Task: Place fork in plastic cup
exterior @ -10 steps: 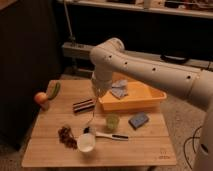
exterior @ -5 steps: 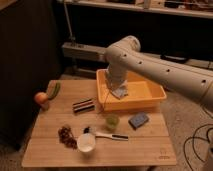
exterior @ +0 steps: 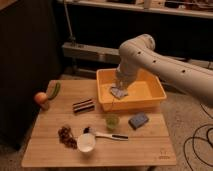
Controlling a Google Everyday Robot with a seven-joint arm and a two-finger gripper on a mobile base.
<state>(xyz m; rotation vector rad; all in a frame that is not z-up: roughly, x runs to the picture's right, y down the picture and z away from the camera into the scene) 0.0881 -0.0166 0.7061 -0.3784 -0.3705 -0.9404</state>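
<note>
White arm bends down from the right, gripper (exterior: 119,93) over yellow bin (exterior: 150,98), pinching thin fork (exterior: 115,102), green cup (exterior: 111,121) nearer on the table (exterior: 145,142).

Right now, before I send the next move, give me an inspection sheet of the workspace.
Surface: wooden table, level, wood bare at the front right.
Job's things: green cup upright near the middle; thin fork hangs from the claw at the bin's front wall, above the cup.
Clutter: yellow bin, white cup, white utensil with black handle, blue sponge, striped bar, brown snack pile, orange fruit, green item.
Claw: claw over the bin, shut on the fork.
Cables: black loops on the floor, right.
Surroundings: dark shelving behind, speckled floor.
</note>
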